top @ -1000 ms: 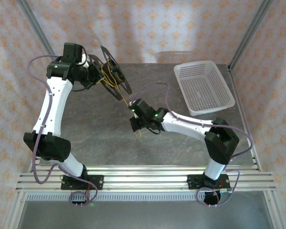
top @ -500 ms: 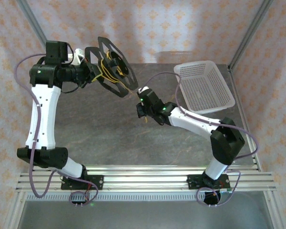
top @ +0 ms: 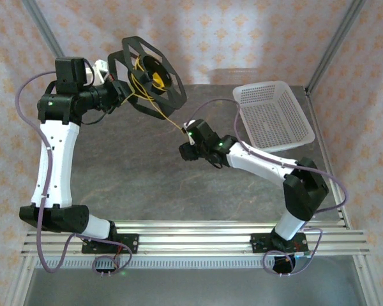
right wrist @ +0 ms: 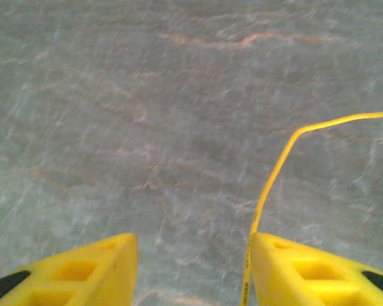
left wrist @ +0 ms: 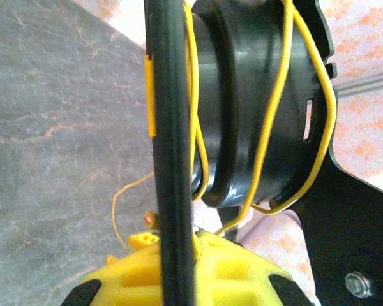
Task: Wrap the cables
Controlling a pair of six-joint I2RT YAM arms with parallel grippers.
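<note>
left gripper [top: 120, 90] lifted the spool [top: 152, 78] higher, face tipped toward camera; right gripper [right wrist: 193, 247] moved up the surface toward it, jaws now parted, cable [right wrist: 277, 167] loose beside one finger

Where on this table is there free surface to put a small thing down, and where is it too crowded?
The widest bare table lies between the left arm and the right arm, toward the near rail. A smaller strip lies at the far edge between the spool and the basket. Crowded: around the right gripper, where the cable runs.

Bright, even light; the cables [left wrist: 277, 95] look slightly soft.
</note>
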